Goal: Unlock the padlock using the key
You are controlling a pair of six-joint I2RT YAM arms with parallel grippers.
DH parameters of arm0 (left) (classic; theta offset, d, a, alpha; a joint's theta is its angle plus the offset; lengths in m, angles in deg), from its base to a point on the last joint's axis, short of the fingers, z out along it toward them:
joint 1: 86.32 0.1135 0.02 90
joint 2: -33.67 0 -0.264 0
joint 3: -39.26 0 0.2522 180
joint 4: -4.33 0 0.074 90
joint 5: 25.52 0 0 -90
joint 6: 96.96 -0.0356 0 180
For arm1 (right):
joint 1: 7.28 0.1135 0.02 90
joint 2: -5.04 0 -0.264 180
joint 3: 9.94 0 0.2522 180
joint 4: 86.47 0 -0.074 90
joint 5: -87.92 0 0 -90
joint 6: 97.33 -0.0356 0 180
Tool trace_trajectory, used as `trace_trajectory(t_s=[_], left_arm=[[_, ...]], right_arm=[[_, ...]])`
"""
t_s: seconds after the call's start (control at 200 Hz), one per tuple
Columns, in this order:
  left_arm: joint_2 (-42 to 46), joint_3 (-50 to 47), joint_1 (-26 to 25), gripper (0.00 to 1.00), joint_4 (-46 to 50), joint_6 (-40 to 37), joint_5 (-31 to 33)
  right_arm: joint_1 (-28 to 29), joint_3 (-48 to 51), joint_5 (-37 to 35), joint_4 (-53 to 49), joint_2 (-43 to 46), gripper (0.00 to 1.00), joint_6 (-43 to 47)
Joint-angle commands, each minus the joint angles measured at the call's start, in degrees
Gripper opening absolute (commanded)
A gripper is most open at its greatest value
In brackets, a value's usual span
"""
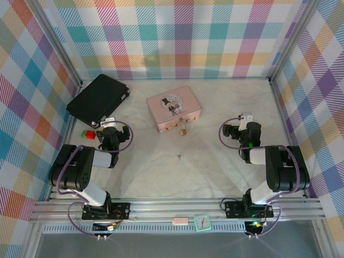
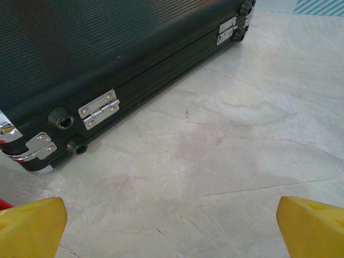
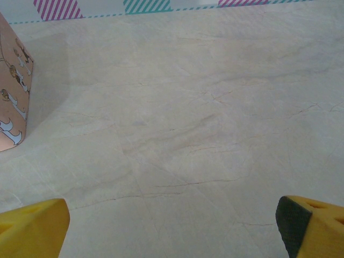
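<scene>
The tiny brass padlock hangs at the front latch of the pink tin, mid-table. The small silver key lies flat on the table a little nearer than the padlock, between the two arms. My left gripper sits folded back at the left, well away from the key. In its wrist view the left gripper is open, yellow fingertips wide apart over bare table. My right gripper rests at the right. The right gripper is open too, nothing between its fingers.
A black ribbed case lies at the back left, its hinged edge just ahead of my left gripper. Small red and green blocks sit beside the left arm. The tin's side shows left of my right gripper. Plaid walls enclose the table.
</scene>
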Motion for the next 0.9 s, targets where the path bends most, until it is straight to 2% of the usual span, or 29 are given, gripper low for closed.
trace_trajectory(t_s=[0.0, 0.085, 0.15, 0.215, 0.27, 0.345, 0.45, 0.57, 0.71, 0.86, 0.895], left_arm=[[0.3, 0.5, 0.2, 0.98, -1.8, -0.2, -0.5], [3.0, 3.2, -0.3, 0.93, 5.1, -1.2, -1.4], [5.3, 7.9, -1.3, 0.90, 14.6, -1.9, -0.5], [6.5, 12.9, -2.0, 0.89, 24.4, -2.6, 0.2], [7.6, 15.9, -2.9, 0.89, 28.2, -2.2, 1.4], [9.5, 18.3, -3.9, 0.89, 30.9, 0.2, 0.3], [11.9, 21.9, -4.8, 0.89, 36.5, 7.8, -3.7], [13.0, 24.8, -6.5, 0.89, 42.2, 16.5, -10.7], [13.5, 22.7, -10.3, 0.89, 41.2, 24.6, -17.1], [14.2, 19.8, -14.9, 0.89, 41.7, 29.4, -15.6], [14.4, 19.1, -15.6, 0.89, 41.5, 30.2, -15.2]], right_arm=[[0.4, -0.6, 0.0, 0.3, 1.2, 0.99, -0.1], [0.6, -3.3, -1.6, -7.7, 6.2, 0.99, -0.5], [0.8, -5.0, -3.6, -14.3, 9.9, 0.99, -0.9], [1.1, -6.3, -5.5, -18.0, 13.3, 0.99, -3.0], [1.3, -8.3, -5.6, -22.9, 15.7, 0.99, -5.7], [2.4, -12.2, -5.9, -31.8, 17.9, 0.99, -9.3], [5.8, -16.5, -5.4, -43.2, 19.7, 0.99, -14.7], [13.8, -19.9, -5.7, -53.7, 20.6, 1.00, -18.5], [24.1, -24.2, -7.5, -65.4, 18.5, 0.99, -24.1], [35.6, -27.5, -5.4, -71.1, 13.2, 0.96, -30.8], [38.0, -28.6, -3.6, -71.6, 11.1, 0.92, -31.2]])
